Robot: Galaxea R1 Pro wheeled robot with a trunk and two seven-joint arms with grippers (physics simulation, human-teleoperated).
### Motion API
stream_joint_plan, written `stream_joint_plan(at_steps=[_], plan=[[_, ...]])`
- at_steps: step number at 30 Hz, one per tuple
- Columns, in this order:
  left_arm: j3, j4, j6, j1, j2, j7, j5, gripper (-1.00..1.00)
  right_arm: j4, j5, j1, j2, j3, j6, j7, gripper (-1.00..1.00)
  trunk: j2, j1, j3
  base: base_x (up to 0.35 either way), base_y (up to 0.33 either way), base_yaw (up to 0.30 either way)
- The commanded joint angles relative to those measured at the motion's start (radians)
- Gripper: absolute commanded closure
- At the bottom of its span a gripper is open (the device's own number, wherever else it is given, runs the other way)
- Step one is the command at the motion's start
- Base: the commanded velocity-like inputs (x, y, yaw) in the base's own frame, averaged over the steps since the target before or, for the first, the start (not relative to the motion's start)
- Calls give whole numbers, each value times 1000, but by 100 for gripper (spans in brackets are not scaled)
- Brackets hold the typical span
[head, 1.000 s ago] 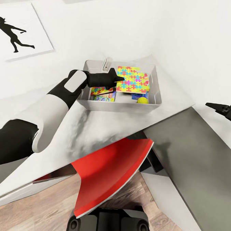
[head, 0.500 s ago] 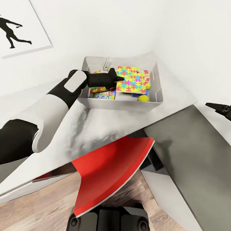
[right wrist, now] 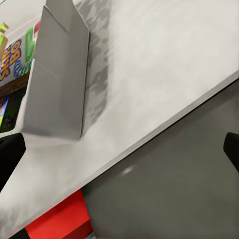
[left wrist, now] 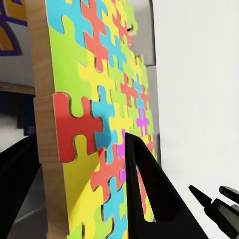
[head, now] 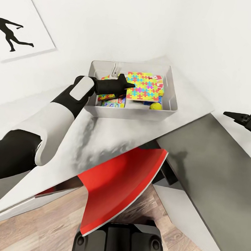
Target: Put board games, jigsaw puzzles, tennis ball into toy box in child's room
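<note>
The light-grey toy box sits on the table against the wall. My left gripper hangs over it, shut on the edge of a multicoloured jigsaw puzzle. In the left wrist view, the puzzle stands between the two dark fingers. Inside the box lie the yellow tennis ball and colourful board games, partly hidden by the arm and the puzzle. A Skip-Bo box shows past the box wall. My right gripper is open and empty, off to the right over the dark-grey cabinet.
A red chair seat juts out from under the table's front edge, just ahead of my base. A black silhouette poster hangs on the white wall at the left. Wood plank floor lies below.
The whole view has shifted slightly, so the toy box looks a little larger and higher. The left gripper still holds the puzzle over the box. The right arm is unchanged.
</note>
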Motion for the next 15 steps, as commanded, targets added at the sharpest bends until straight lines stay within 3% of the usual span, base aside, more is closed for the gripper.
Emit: stream_joint_plan(at_steps=[1,4,5,15], plan=[[-2,1,0,-1,0,-6,-3,100,0,8,-1,0,-1,5,8,-100,-2,1,-1,0,0,0],[-2,1,0,-1,0,-6,-3,100,0,8,-1,0,-1,5,8,-100,-2,1,-1,0,0,0],[-2,1,0,-1,0,-6,-4,-100,0,8,-1,0,-1,5,8,-100,-2,1,-1,0,0,0],[-1,1,1,1,1,-5,-4,-100,0,8,-2,0,-1,5,8,-100,-2,1,-2,0,0,0]])
